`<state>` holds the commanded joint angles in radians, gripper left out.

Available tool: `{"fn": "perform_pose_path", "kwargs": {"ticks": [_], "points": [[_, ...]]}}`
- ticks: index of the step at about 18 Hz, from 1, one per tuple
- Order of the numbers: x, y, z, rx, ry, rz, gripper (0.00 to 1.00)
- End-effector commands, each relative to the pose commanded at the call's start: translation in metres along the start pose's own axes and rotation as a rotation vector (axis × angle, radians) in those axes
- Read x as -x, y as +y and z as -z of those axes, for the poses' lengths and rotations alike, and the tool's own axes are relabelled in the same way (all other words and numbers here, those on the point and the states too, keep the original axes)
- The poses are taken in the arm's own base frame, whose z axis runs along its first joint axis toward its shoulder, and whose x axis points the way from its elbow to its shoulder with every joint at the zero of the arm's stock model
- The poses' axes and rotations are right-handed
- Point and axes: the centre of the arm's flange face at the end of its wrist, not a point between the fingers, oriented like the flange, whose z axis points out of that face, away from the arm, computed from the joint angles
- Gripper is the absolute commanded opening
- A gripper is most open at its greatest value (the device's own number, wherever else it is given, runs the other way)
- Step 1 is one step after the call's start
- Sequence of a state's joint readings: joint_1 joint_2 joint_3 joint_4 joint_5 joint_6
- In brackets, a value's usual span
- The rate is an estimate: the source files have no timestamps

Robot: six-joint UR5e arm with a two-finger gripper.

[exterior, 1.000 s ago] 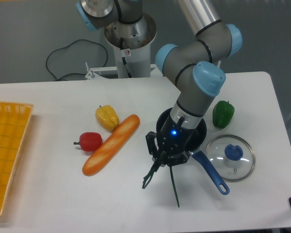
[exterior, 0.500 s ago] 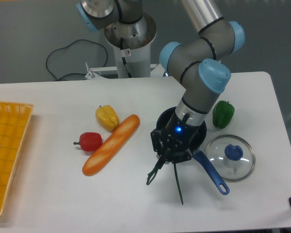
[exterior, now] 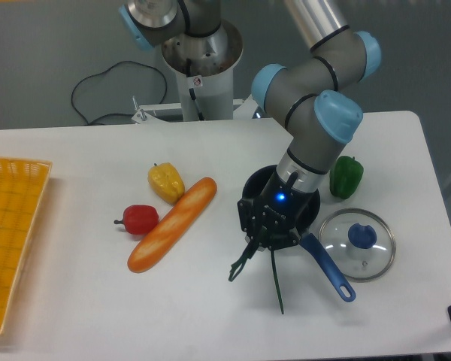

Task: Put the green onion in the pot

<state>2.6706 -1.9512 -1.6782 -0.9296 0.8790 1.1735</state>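
a: just right of the frame's centre, what's the black two-finger claw (exterior: 264, 241) doing?

b: it's clamped on the thin bunch of dark green onion stalks (exterior: 271, 269). the stalks hang below it, splaying into a short tip down to the left and a long one running down toward the lower middle of the frame.

a: and the small round black saucepan with the long blue handle (exterior: 284, 201)?

b: directly behind and above the claw. the claw's body covers the saucepan's lower-left rim, and the blue handle runs down to the right, ending near the lower right of the frame. the onion is not in the saucepan; its tips are over the white table (exterior: 210, 316) below the rim. whether they touch the tabletop, i can't tell.

a: what else is around?

b: just right of the handle lies a round glass lid with a blue knob (exterior: 357, 244). above that, beside the arm, a chunky green bell pepper (exterior: 346, 177). left of the claw, a long orange-brown baguette (exterior: 172, 224) lies on a slant, with a yellow bell pepper (exterior: 166, 182) by its upper end and a red bell pepper (exterior: 140, 219) touching its left side. at the far left edge sits a yellow wicker tray (exterior: 11, 226).
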Motion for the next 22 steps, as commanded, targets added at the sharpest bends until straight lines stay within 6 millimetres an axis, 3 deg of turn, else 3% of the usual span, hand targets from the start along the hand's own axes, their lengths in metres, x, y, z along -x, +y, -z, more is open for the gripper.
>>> {"fn": "perform_pose_path", "kwargs": {"ticks": [22], "points": [[-0.001, 0.029, -0.002, -0.007, 0.021, -0.017, 0.0]]}}
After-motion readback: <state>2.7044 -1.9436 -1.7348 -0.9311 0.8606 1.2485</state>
